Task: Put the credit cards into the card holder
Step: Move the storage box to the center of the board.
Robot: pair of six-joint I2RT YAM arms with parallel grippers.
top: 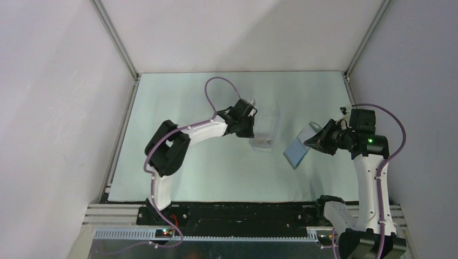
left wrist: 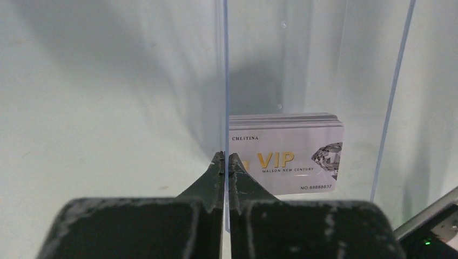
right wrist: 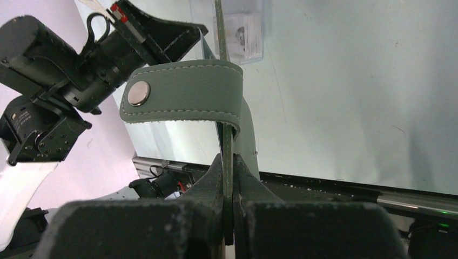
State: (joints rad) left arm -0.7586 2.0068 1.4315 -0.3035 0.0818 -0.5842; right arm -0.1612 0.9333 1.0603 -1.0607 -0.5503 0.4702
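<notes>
We find the left gripper (left wrist: 226, 157) pinching the clear case (left wrist: 225, 65) wall; the credit cards (left wrist: 286, 156) lie inside, just beyond its tips. The right gripper (right wrist: 228, 162) clamps the card holder (right wrist: 183, 91), apart from the case.

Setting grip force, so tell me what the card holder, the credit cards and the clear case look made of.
Card holder: grey leather or imitation leather, matte, judging by the stitched edges and metal snap.
Credit cards: likely smooth printed plastic, thin, stacked, gold VIP lettering.
Clear case: rigid transparent plastic, perhaps acrylic; its walls show straight through.
</notes>
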